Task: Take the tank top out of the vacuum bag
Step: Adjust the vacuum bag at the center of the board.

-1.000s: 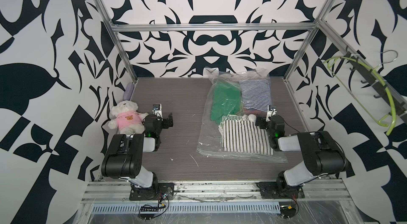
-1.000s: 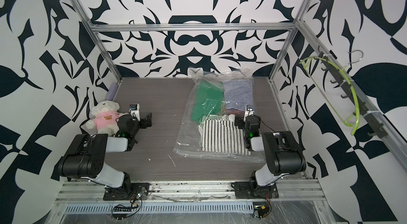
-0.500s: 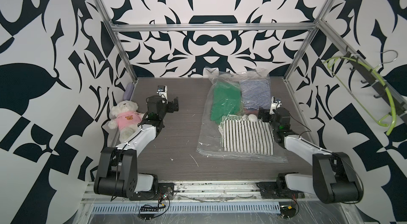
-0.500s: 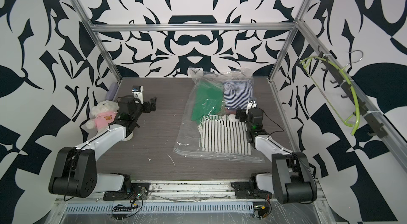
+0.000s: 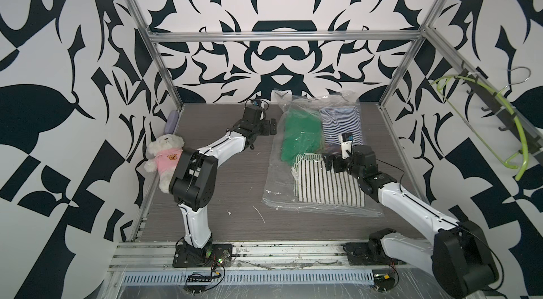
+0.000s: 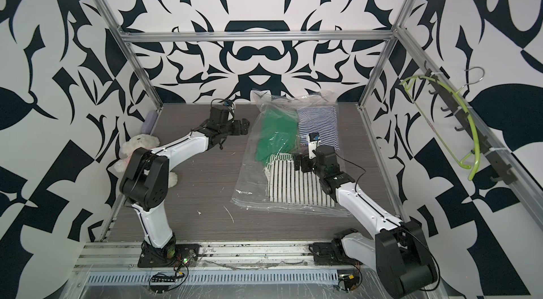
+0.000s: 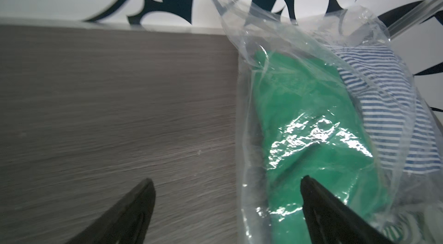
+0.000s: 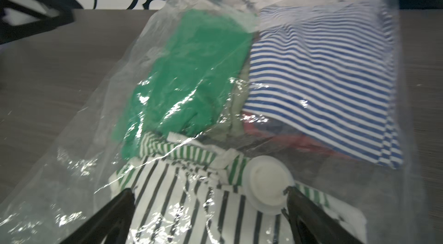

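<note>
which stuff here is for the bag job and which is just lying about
Job: vacuum bag; inside it, green garment, blue-striped top, black-striped top; which is the tank top is unclear.
Lying about: teddy bear, purple object, green hanger.

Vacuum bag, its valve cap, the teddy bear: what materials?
Vacuum bag: thin clear plastic film, glossy; it crinkles and throws glare. Valve cap: probably rigid plastic, matte white, smooth moulded disc. Teddy bear: plush fabric, fuzzy white pile, pink cloth shirt.

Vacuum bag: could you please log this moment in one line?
left jaws: open, at vacuum bag edge | right jaws: open, near valve
</note>
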